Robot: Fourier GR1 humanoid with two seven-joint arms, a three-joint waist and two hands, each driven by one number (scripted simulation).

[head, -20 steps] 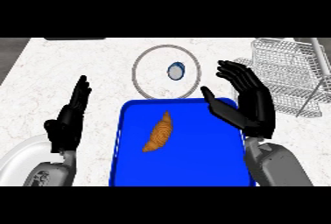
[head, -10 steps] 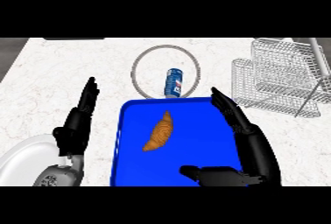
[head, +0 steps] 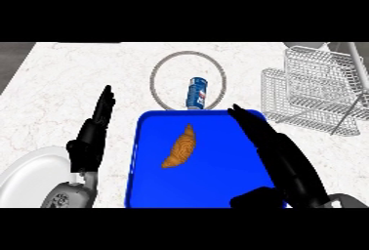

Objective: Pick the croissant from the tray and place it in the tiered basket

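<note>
Croissant: the golden-brown, crescent-shaped croissant [head: 180, 148] lies flat on the tray, a little left of the tray's middle, touched by neither hand.
Croissant axis: its long axis runs nearly up and down the view, tilted slightly, with the narrow far tip pointing toward the can and leaning right, and the broader near end pointing toward the robot and leaning left.
Tray: the bright blue rectangular tray with rounded corners [head: 216, 185] sits on the white marbled counter [head: 57, 83], directly in front of the robot.
Right hand: the black right hand [head: 277, 156] hangs over the tray's right side, fingers straight and close together, pointing away from the robot and to the left, toward the tray's far edge; the thumb juts left near the lower edge. It holds nothing and is apart from the croissant.
Left hand: the black left hand [head: 92, 134] rests open beside the tray's left edge, fingers straight and pointing up the view, holding nothing.
Basket: the white wire tiered basket [head: 317, 93] stands at the upper right, well apart from the croissant.
Can: a blue and white can [head: 196, 91] lies inside a thin grey ring [head: 162, 66] just beyond the tray's far edge.
Plate: a white round plate [head: 29, 178] shows at the lower left.
</note>
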